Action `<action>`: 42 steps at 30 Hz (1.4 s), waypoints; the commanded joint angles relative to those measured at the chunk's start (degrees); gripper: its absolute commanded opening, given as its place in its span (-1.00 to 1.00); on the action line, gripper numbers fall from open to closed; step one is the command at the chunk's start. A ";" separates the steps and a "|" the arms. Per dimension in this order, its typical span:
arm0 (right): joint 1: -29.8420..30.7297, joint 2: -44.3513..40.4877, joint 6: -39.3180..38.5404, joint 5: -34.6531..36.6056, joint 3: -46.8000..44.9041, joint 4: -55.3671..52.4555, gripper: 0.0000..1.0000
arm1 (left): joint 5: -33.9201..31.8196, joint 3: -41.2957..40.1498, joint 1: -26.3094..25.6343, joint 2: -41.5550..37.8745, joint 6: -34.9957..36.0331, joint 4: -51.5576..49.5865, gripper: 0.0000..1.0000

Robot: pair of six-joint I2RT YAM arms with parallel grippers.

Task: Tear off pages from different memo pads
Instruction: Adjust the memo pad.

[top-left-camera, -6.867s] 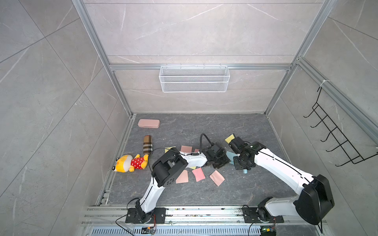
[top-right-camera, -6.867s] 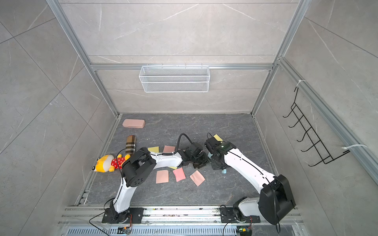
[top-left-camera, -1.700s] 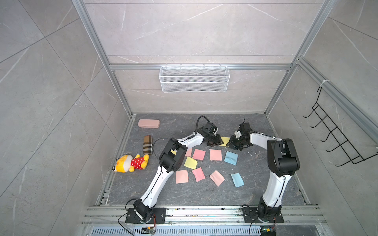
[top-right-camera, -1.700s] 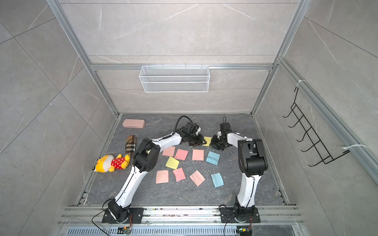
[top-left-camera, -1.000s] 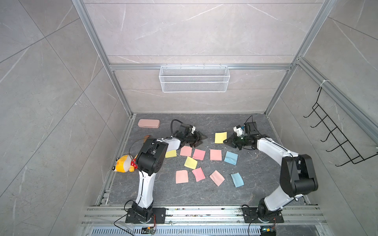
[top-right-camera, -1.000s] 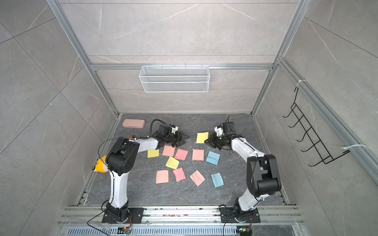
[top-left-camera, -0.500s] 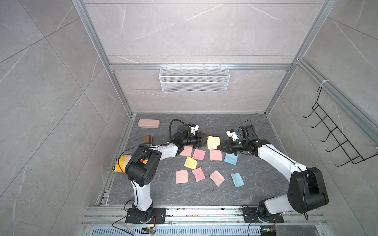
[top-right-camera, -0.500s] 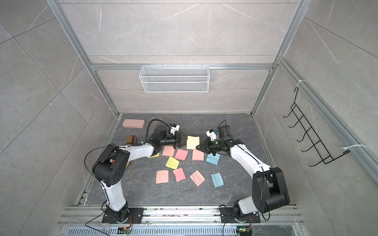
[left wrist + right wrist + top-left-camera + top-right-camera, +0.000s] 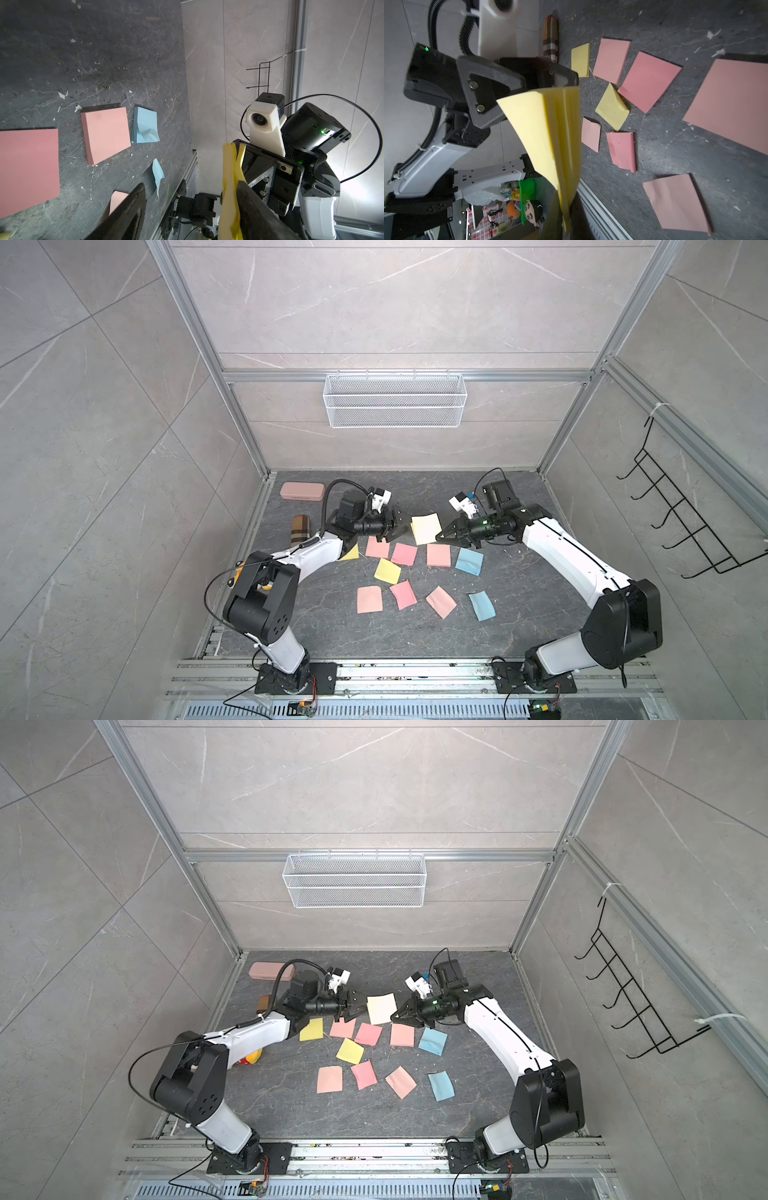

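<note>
A yellow memo pad (image 9: 426,527) (image 9: 381,1009) hangs above the table, its sheets fanned, with my right gripper (image 9: 438,537) (image 9: 564,207) shut on one edge. My left gripper (image 9: 395,527) (image 9: 191,187) faces it from the other side, jaws open. The far edge of the pad (image 9: 229,187) lies against one finger only. Below lie pink memo pads (image 9: 377,547) (image 9: 404,553) (image 9: 438,555), a blue pad (image 9: 469,561) and a yellow pad (image 9: 349,552). Loose pages lie nearer the front: yellow (image 9: 387,571), pink (image 9: 369,599) (image 9: 403,594) (image 9: 441,602) and blue (image 9: 481,605).
A pink case (image 9: 302,491) and a plaid roll (image 9: 300,528) lie at the back left. A toy (image 9: 249,1056) peeks out behind the left arm. A wire basket (image 9: 395,400) hangs on the back wall, a hook rack (image 9: 681,526) on the right wall. An aluminium rail (image 9: 415,672) runs along the front.
Over the last second both grippers moved leftward at mid-table, the right one carrying the yellow pad. The left jaws have spread wider beside the pad's edge.
</note>
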 commanded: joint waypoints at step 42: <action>3.98 -11.75 27.44 10.23 -19.28 30.86 0.00 | -9.59 -11.86 0.81 -6.31 -16.72 19.17 -1.00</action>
